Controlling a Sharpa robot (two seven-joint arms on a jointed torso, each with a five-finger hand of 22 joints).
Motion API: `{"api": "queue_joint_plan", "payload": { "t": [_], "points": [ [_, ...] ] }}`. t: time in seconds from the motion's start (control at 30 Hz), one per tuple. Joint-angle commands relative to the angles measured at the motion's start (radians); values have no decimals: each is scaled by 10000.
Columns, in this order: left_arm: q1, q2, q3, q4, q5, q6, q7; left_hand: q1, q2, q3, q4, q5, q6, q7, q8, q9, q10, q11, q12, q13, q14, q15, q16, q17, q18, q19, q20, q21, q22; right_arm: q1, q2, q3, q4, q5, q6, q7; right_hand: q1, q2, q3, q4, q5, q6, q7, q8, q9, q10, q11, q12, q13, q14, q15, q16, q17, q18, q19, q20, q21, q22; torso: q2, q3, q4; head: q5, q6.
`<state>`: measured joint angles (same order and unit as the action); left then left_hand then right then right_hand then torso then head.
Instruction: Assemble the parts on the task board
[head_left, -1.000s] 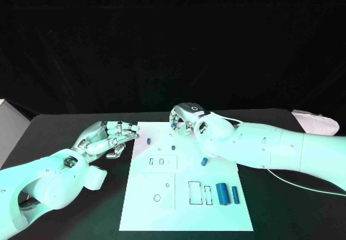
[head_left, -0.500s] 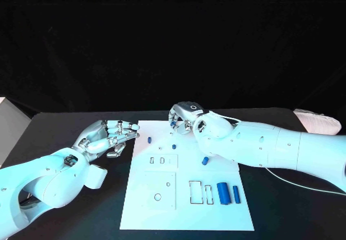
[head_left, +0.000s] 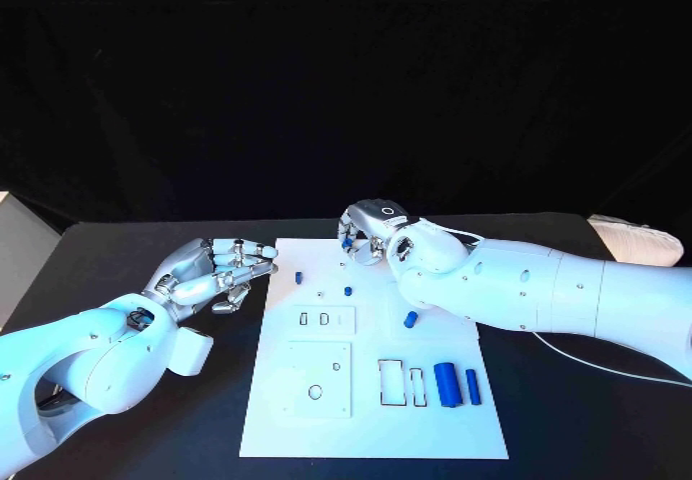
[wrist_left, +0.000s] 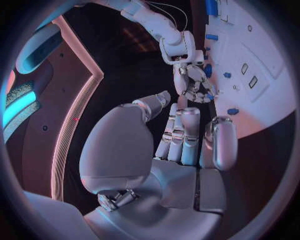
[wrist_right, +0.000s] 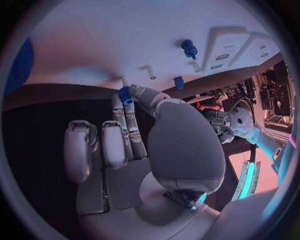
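Observation:
The white task board lies in the middle of the black table. My right hand hovers at the board's far edge and pinches a small blue part between thumb and a fingertip. My left hand sits just off the board's left edge, its fingers curled in with nothing in them; its fingers rise beside the board. Small blue pegs stand near the far end, and another blue piece lies mid-board. Two blue bars lie at the near right.
Small slots sit on a raised plate, tall slots lie beside the bars, and an oval hole is in the near left plate. A pale object rests at the table's far right. Black table surrounds the board.
The whole picture has shifted a little. My right hand stays at the far edge, still pinching the blue part. The left hand keeps its place.

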<state>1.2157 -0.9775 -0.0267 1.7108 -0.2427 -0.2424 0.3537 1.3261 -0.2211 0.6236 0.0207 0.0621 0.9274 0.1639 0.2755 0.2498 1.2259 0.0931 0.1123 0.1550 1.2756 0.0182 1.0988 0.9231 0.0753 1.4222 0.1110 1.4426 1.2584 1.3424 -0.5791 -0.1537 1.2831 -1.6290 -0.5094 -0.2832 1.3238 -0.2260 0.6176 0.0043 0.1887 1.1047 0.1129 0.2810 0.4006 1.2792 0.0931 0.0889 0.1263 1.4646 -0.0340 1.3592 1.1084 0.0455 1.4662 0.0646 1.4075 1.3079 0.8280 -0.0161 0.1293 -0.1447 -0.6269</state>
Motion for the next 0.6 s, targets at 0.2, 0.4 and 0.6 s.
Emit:
{"api": "queue_joint_plan", "payload": {
  "t": [0.2, 0.4, 0.6],
  "points": [
    [19, 8, 8, -5, 50, 136, 29, -3, 114, -5, -49, -62, -77, 23, -28, 11, -59, -9, 45, 11, -42, -9, -38, 15, -131, -62, -9, -48, -8, -48, -74, -36, 80, -204, 488, -154, 224, 375, 17, -7, -20, 25, -18, 27, 26, 585, -557, -6, 289, 274, -68, 28, -17, 56, 184, -39, 23, 179, 25, -22, 42, -3, -25],
    [20, -1, 8, -15, 50, 131, 21, -5, 114, -6, -61, -64, -92, 31, -36, 20, -82, 0, 49, 29, -58, 1, -41, 31, -132, -66, 0, -42, 2, -48, -100, -36, 154, -214, 498, -160, 215, 374, 13, -9, -34, 20, -20, 32, 38, 584, -557, -11, 296, 277, -67, 39, 5, 51, 192, -38, 40, 206, 40, -35, 61, -29, -28],
    [20, 2, 8, -25, 50, 134, 17, -5, 114, -6, -61, -64, -92, 31, -36, 20, -82, 0, 49, 29, -58, 1, -41, 31, -132, -66, 0, -42, 2, -48, -117, -36, 173, -245, 503, -206, 215, 374, 13, -9, -34, 20, -20, 32, 38, 584, -557, -11, 296, 277, -67, 39, 5, 51, 192, -38, 40, 206, 52, -50, 89, -56, -33]
  ]
}}
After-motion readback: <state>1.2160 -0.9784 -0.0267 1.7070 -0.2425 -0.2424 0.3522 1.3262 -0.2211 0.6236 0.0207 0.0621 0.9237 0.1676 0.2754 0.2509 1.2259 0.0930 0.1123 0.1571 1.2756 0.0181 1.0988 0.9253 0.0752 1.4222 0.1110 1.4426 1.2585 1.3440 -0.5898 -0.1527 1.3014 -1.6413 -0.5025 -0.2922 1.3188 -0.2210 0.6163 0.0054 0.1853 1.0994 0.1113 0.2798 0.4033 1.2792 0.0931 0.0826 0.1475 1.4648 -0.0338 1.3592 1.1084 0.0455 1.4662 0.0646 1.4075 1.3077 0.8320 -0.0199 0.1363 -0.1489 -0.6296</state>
